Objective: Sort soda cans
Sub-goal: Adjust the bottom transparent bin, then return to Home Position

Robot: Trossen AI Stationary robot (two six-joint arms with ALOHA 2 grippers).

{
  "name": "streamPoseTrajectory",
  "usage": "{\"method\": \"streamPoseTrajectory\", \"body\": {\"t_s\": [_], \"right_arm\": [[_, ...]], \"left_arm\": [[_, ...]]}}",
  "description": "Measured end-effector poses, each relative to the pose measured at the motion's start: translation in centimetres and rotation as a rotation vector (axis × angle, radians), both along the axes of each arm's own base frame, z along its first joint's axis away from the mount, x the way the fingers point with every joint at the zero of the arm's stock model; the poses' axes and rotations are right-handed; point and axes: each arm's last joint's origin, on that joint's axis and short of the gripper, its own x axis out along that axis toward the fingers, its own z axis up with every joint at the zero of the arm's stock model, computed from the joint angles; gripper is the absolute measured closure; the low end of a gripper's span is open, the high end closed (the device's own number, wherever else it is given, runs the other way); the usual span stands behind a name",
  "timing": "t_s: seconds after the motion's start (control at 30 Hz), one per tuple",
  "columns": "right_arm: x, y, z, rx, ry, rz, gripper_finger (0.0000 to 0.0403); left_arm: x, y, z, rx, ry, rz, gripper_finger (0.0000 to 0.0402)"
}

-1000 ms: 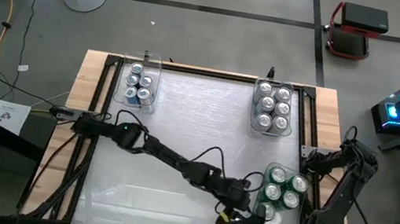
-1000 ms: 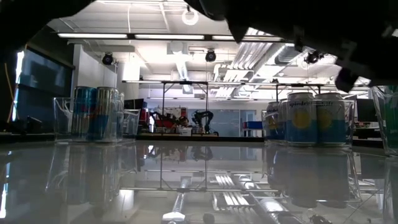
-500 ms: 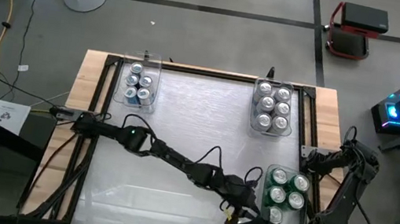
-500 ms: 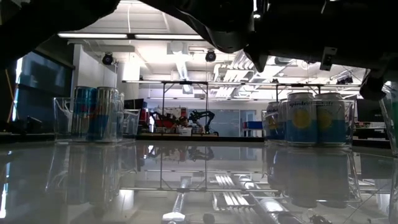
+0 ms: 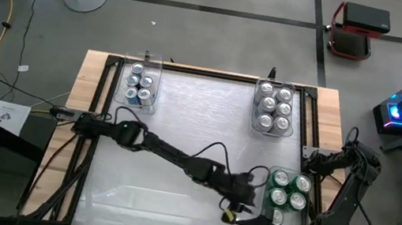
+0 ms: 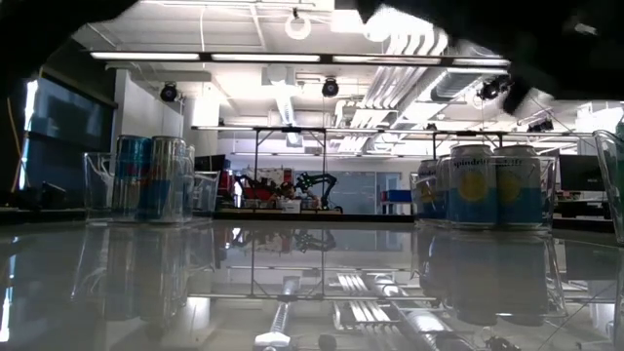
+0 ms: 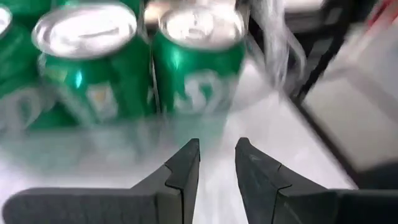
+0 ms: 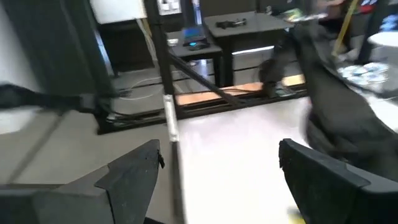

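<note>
A: Location of the left gripper [image 5: 243, 215]?
B: High view: beside the bin [image 5: 283, 220] of green soda cans [image 7: 198, 65]. Left wrist view only: jaws nearly together, empty.
A: Right gripper [image 8: 217, 171]?
B: Jaws spread.

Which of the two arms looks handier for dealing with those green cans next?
Left. Its gripper reaches beside the clear bin of green cans, fingers nearly closed and empty; the right arm waits folded at the table's edge.
</note>
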Motion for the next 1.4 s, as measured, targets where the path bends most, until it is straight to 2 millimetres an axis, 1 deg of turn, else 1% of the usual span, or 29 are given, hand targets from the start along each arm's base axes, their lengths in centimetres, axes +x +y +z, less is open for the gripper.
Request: {"method": "streamPoseTrajectory", "body": {"t_s": [0.07,0.13,0.23,0.3,0.37,0.43,0.5,0.57,0.67,0.73,0.8,0.87,0.93,0.97,1.03,1.07,1.17,1.23,1.3,1.4], "right_arm": [[-0.1,0.1,-0.6,-0.058,0.006,-0.033,0.0087],[-0.1,0.2,-1.7,-0.109,0.022,-0.07,0.0087],[-0.2,0.0,-3.4,-0.134,0.01,-0.185,0.0087],[-0.5,-0.6,-4.0,-0.113,-0.017,-0.261,0.0087],[-0.8,-1.6,-4.6,-0.096,-0.016,-0.308,0.0087],[-0.9,-2.5,-5.0,-0.072,0.002,-0.34,0.0087],[-0.5,-3.3,-5.2,-0.026,0.024,-0.377,0.0087],[0.4,-4.4,-5.5,-0.025,0.082,-0.409,0.0087],[2.9,-6.7,-5.8,0.004,0.212,-0.477,0.0089],[5.2,-8.6,-5.9,0.012,0.28,-0.513,0.0095],[8.1,-10.7,-5.8,0.001,0.393,-0.456,0.0108],[11.3,-12.8,-5.4,-0.019,0.466,-0.311,0.0124],[14.2,-15.2,-4.6,-0.027,0.455,-0.138,0.0144],[15.4,-16.6,-4.3,-0.042,0.435,-0.079,0.0155],[16.9,-19.4,-3.8,-0.08,0.416,-0.006,0.0177],[17.3,-20.9,-3.6,-0.089,0.426,0.012,0.0189],[17.6,-24.9,-3.6,-0.091,0.499,0.081,0.022],[17.3,-27.0,-3.5,-0.084,0.539,0.147,0.0238],[17.0,-28.4,-3.0,-0.067,0.542,0.22,0.0256],[15.6,-29.1,-3.1,-0.073,0.529,0.321,0.0278]], "left_arm": [[-1.5,-0.7,1.4,0.107,0.082,0.012,0.0313],[-3.3,-1.6,2.7,0.204,0.152,0.013,0.0315],[-6.9,-3.0,3.4,0.328,0.242,0.023,0.0324],[-9.7,-3.8,3.6,0.376,0.258,0.055,0.0332],[-12.6,-4.1,4.2,0.385,0.228,0.122,0.034],[-16.1,-3.9,4.9,0.368,0.196,0.207,0.0346],[-19.5,-3.3,5.1,0.324,0.16,0.294,0.0351],[-23.1,-2.5,5.3,0.273,0.116,0.384,0.0355],[-28.0,-1.5,6.4,0.127,-0.003,0.492,0.0357],[-30.8,-0.7,7.1,0.026,-0.061,0.517,0.0357],[-33.1,0.2,7.3,-0.024,-0.1,0.533,0.0358],[-34.9,1.1,8.0,-0.065,-0.151,0.547,0.0358],[-36.5,2.2,8.5,-0.08,-0.175,0.546,0.0358],[-37.1,2.7,8.7,-0.077,-0.184,0.54,0.0358],[-38.2,3.8,8.8,-0.064,-0.196,0.552,0.0358],[-38.8,4.4,8.9,-0.06,-0.21,0.564,0.0358],[-40.4,6.0,9.4,-0.026,-0.25,0.603,0.0358],[-41.5,7.1,9.7,0.009,-0.268,0.646,0.0358],[-42.6,8.3,10.5,0.009,-0.311,0.701,0.0358],[-44.2,9.7,11.7,-0.006,-0.366,0.695,0.0358]]}}
